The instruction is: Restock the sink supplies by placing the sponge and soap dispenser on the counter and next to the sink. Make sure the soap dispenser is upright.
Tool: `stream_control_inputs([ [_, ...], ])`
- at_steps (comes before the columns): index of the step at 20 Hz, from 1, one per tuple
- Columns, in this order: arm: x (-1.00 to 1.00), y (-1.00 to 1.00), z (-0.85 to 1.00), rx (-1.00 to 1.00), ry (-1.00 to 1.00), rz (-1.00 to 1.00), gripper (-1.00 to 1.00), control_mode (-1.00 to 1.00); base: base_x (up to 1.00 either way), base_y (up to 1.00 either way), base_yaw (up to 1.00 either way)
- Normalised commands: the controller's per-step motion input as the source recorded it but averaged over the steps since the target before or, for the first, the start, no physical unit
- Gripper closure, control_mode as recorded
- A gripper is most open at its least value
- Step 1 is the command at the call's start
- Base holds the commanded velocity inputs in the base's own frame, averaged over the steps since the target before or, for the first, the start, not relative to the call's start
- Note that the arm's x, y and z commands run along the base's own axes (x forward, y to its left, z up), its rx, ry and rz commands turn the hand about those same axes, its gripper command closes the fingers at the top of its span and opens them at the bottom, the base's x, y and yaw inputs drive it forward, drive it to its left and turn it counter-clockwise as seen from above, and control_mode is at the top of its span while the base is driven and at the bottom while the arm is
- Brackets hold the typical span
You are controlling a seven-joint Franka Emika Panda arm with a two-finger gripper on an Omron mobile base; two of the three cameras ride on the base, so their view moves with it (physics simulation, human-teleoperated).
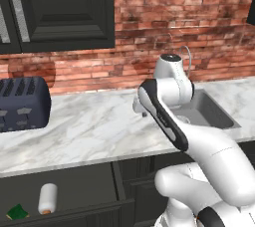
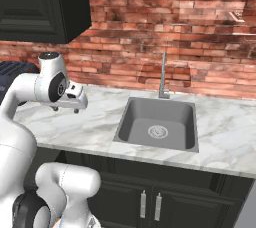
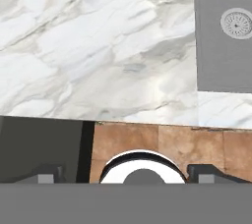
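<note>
The toaster (image 1: 22, 102) at the far left of the counter (image 1: 94, 126) is cut off by the picture's left edge. The arm's wrist and forearm hide the near left part of the sink (image 1: 211, 111) and most of the faucet (image 1: 185, 56). The sponge (image 1: 18, 212) in the open drawer (image 1: 69, 191) is too small to show its layers.

arm (image 1: 209, 156): glossy white rounded links | joints: dark bands

Base views flank the sink (image 2: 159, 124); hand view looks straight down.
</note>
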Motion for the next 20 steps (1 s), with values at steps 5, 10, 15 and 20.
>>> stream_control_inputs([
  [5, -0.06, 0.87, -0.85, 0.15, 0.04, 0.00, -1.00, -1.00, 0.00, 0.00, 0.00],
  [10, -0.14, 0.53, -0.80, 0.10, 0.11, 0.00, -1.00, -1.00, 0.00, 0.00, 0.00],
  [15, -0.34, 0.52, -0.56, 0.06, 0.00, 0.00, -1.00, -1.00, 0.00, 0.00, 0.00],
  [20, 0.00, 0.74, -0.49, 0.01, 0.09, 0.00, -1.00, -1.00, 0.00, 0.00, 0.00],
])
